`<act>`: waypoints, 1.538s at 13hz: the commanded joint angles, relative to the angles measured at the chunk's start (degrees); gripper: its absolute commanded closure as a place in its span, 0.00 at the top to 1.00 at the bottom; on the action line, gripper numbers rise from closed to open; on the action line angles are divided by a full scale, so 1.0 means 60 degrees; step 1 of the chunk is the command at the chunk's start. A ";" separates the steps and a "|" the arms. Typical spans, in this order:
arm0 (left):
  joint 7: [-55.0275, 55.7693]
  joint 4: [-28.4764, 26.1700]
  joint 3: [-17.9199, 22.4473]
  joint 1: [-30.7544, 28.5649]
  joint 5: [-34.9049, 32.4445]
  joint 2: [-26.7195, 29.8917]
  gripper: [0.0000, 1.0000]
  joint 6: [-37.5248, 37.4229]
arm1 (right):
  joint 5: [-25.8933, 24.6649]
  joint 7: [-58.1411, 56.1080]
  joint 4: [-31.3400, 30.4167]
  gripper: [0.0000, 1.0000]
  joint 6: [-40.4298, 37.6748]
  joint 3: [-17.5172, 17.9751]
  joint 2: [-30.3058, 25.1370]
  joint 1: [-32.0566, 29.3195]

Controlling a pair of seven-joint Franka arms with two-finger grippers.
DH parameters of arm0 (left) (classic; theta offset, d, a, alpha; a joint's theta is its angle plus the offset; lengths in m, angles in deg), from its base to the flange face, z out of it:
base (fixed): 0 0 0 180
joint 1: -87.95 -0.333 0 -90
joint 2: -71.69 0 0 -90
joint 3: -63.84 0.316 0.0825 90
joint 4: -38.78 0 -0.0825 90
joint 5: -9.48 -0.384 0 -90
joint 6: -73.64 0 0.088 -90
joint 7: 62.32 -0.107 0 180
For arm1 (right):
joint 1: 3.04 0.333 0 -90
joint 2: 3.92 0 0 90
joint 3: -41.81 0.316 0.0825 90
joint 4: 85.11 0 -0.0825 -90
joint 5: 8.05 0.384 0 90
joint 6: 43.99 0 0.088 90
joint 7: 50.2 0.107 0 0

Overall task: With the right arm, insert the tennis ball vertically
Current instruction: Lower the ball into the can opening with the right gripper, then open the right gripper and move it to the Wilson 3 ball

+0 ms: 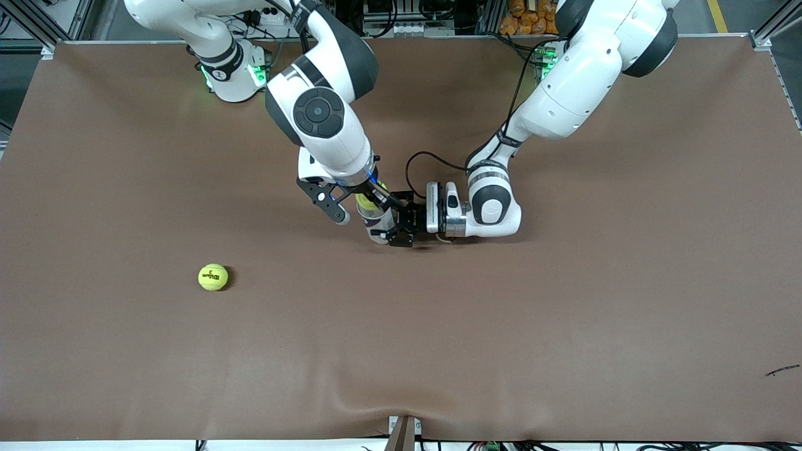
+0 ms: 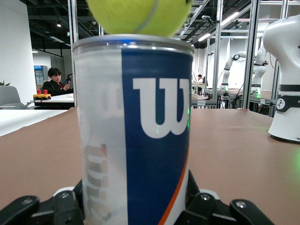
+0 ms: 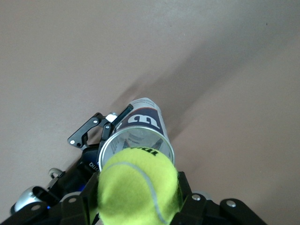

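1. Firstly, toward the right arm's end of the brown tabletop [image 1: 564,326], a loose yellow tennis ball [image 1: 213,277] lies alone, well apart from both arms and nearer the front camera than the can.
2. Near the middle, the right arm reaches down from its base; its right tool [image 3: 138,199] is closed on a second tennis ball [image 3: 138,187], held just above the open mouth of the can.
3. Under that ball stands an upright clear can [image 2: 133,136] with a blue label and white logo.
4. Beside it, the left tool [image 1: 401,227] lies low over the tabletop, its fingers closed around the can's lower part.
5. Finally, the left arm stretches back from there to its base.
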 commanded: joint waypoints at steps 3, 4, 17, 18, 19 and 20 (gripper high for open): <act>-0.0409 0.0067 0.0009 0.0036 0.0213 -0.0226 0.77 0.0098 | -0.0142 0.0212 0.0139 0.80 -0.0052 -0.0075 0.0326 0.0220; -0.0409 0.0067 0.0009 0.0036 0.0213 -0.0212 0.77 0.0098 | -0.0142 0.0212 0.0154 1.00 -0.0052 -0.0075 0.0326 0.0206; -0.0409 0.0082 0.0009 0.0021 0.0213 -0.0226 0.77 0.0083 | -0.0331 -0.2449 0.0330 1.00 -0.2671 -0.0148 -0.0917 -0.1826; -0.0409 0.0082 0.0009 0.0021 0.0213 -0.0226 0.77 0.0083 | -0.0565 -0.2990 0.0330 1.00 -0.3124 -0.0134 -0.0992 -0.2338; -0.0409 0.0082 0.0009 0.0036 0.0213 -0.0241 0.77 0.0083 | -0.0727 -0.3909 0.0315 1.00 -0.3331 -0.0134 -0.0949 -0.2807; -0.0409 0.0082 0.0009 0.0036 0.0213 -0.0241 0.77 0.0083 | -0.0743 -0.4702 0.0315 1.00 -0.3348 -0.0134 -0.0891 -0.3232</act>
